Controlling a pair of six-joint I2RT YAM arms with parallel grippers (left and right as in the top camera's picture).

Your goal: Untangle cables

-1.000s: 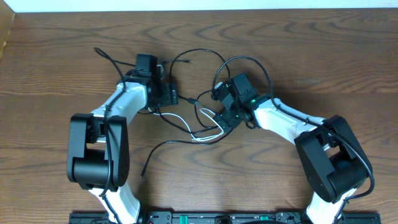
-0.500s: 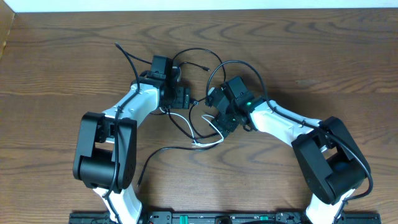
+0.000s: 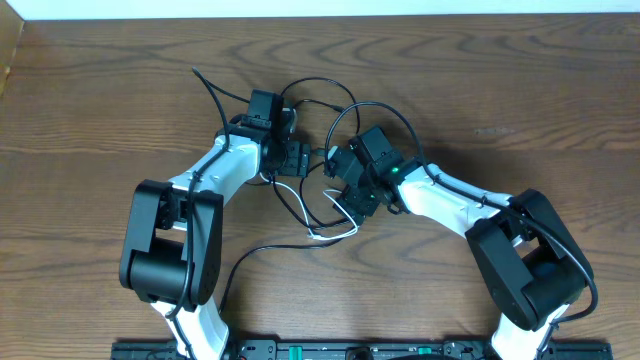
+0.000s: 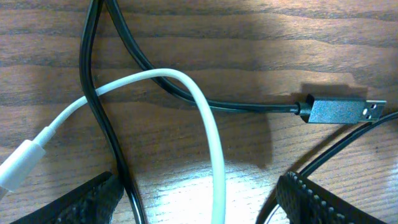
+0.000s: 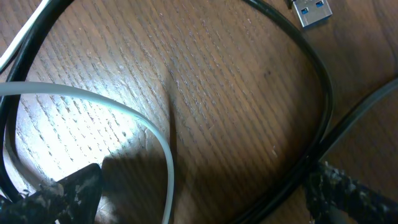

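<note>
left tool (image 4: pixel 202 208) spread, straddling cables | cables (image 3: pixel 320 237): one white (image 4: pixel 209 130), several black (image 4: pixel 96 112), thin, looped, crossing mid-counter (image 3: pixel 100 100) between tools; black USB plug (image 4: pixel 339 110) lying flat | right tool (image 5: pixel 205 199) spread over white and black loops
</note>
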